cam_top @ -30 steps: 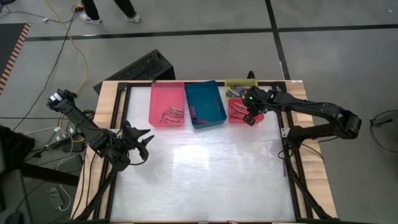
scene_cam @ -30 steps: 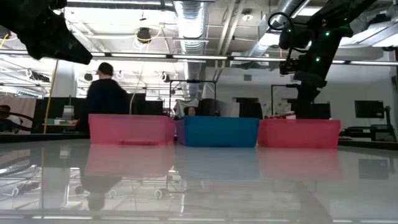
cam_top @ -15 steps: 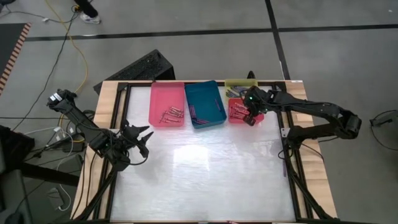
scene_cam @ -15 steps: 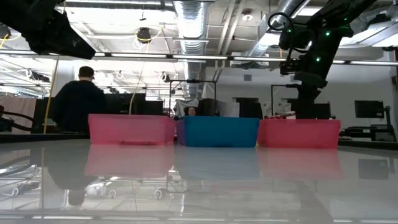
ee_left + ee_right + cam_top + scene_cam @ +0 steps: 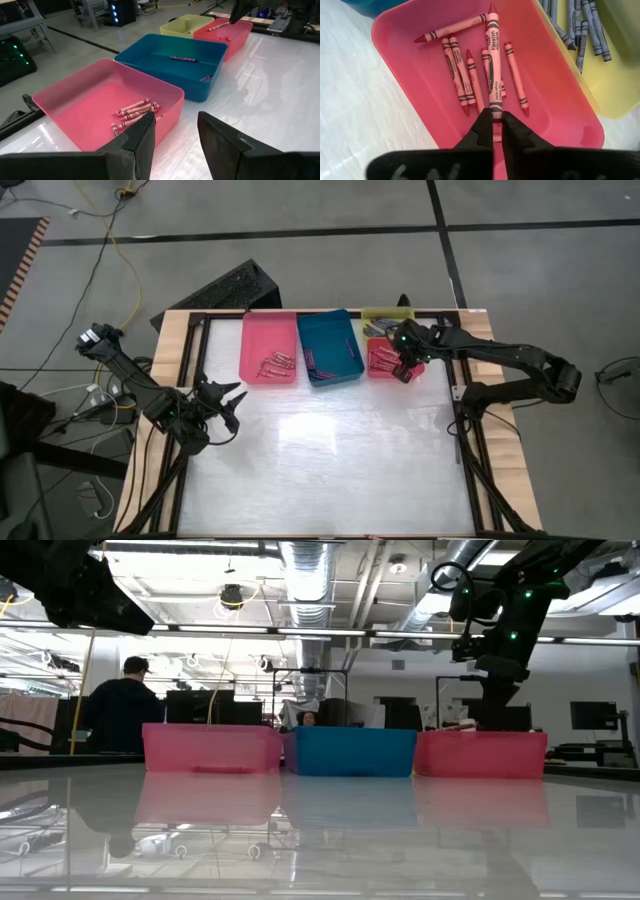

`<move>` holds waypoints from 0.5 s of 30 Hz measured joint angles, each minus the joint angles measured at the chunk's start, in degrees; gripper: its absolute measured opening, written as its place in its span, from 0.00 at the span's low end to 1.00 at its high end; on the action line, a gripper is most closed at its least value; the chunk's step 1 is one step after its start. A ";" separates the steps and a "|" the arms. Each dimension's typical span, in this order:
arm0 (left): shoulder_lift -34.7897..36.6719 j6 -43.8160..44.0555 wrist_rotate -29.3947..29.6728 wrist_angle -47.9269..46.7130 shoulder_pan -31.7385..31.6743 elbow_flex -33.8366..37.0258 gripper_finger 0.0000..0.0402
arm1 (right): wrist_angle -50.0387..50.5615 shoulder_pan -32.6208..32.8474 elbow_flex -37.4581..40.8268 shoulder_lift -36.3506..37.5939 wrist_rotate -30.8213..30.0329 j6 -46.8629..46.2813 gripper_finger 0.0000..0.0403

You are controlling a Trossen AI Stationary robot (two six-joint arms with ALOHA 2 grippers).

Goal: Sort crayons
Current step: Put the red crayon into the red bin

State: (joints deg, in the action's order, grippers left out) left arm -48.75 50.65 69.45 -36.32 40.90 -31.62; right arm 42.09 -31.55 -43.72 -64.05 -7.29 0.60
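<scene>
Red crayon pinched in right gripper above red tray

Level view across the glossy tabletop. Three trays stand in a row at its far edge: a pink tray on the left, a teal tray in the middle, touching or just beside its neighbours, and a red tray on the right. Their reflections show on the surface. The right arm, with green lights, descends from above behind the red tray; its tip is hidden by the tray wall. Part of the left arm fills the upper left corner. Beyond the tabletop, a person in dark clothing stands among desks and monitors.
</scene>
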 joint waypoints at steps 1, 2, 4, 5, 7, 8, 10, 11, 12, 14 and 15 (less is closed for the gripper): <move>0.00 0.00 0.00 0.26 -0.01 0.00 0.35 | 0.00 0.00 0.00 0.00 0.00 -0.06 0.07; 0.00 0.00 0.00 0.46 0.01 0.00 0.35 | 0.02 0.00 0.00 0.00 0.00 -0.16 0.09; 0.00 0.00 -0.01 0.89 0.00 0.00 0.35 | 0.02 0.00 0.00 0.00 0.00 -0.17 0.13; 0.00 0.02 -0.01 1.05 -0.01 0.00 0.35 | 0.02 0.00 0.00 0.00 0.00 -0.15 0.15; 0.00 0.02 -0.02 1.05 -0.01 0.00 0.35 | 0.00 0.00 0.00 0.00 0.00 -0.15 0.19; 0.00 0.02 -0.02 1.07 -0.01 0.00 0.35 | -0.02 0.00 0.00 -0.02 0.00 -0.15 0.21; 0.00 0.04 -0.02 1.05 0.00 0.00 0.35 | -0.03 0.00 -0.05 0.00 0.03 -0.56 0.23; 0.00 0.05 -0.02 1.06 -0.01 0.00 0.35 | 0.12 0.00 -0.27 0.00 0.58 -0.81 0.24; 0.00 0.07 -0.02 1.07 0.01 0.00 0.35 | 0.18 0.00 -0.75 0.00 1.98 -0.85 0.24; 0.00 0.09 -0.17 1.09 -0.01 0.00 0.35 | 0.25 0.08 -2.32 0.00 6.24 -1.14 0.25; 0.00 0.10 -0.19 1.22 0.00 0.00 0.35 | 0.31 0.32 -3.28 0.04 8.26 -1.69 0.25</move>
State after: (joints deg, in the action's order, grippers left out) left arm -48.75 50.75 69.26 -35.10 40.90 -31.62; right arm 42.39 -31.23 -47.00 -64.01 0.97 -1.09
